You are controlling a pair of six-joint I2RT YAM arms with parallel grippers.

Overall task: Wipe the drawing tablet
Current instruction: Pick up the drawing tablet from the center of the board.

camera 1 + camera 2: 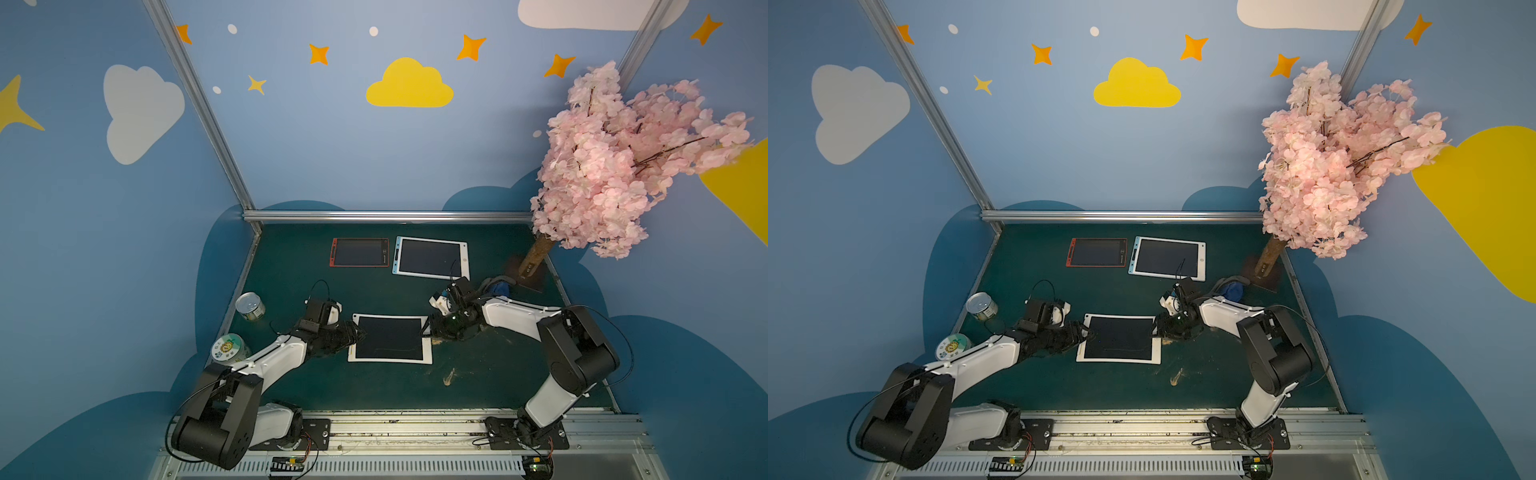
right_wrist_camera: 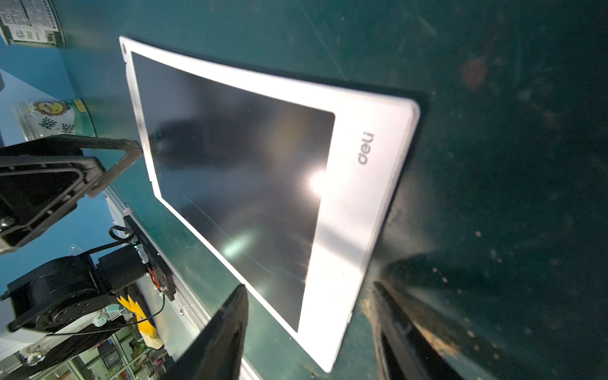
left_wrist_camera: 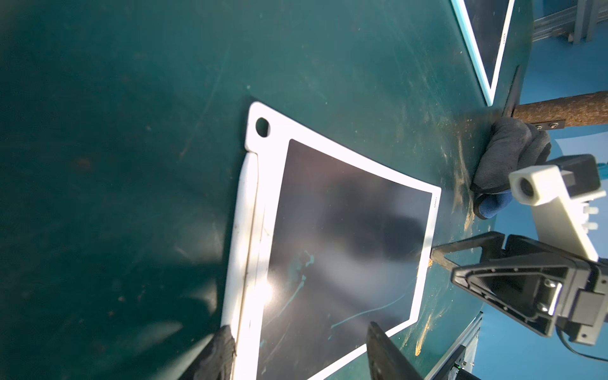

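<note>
1. The white drawing tablet (image 1: 390, 338) lay flat on the green bench (image 1: 374, 386).
2. The left pincer (image 1: 360, 334) stood spread over the tablet's left edge.
3. The right pincer (image 1: 424, 331) stood spread at the tablet's right edge.
4. The cloth (image 1: 498, 286) lay beyond the tablet's far right corner.

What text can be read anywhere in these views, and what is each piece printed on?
"deli": white tablet, on its wide bezel.
Tin can: label print, too small to read.
Sunflower tub: Chinese characters, too blurred to read.
Red tablet and blue tablet: edge markings too small to read.
</note>
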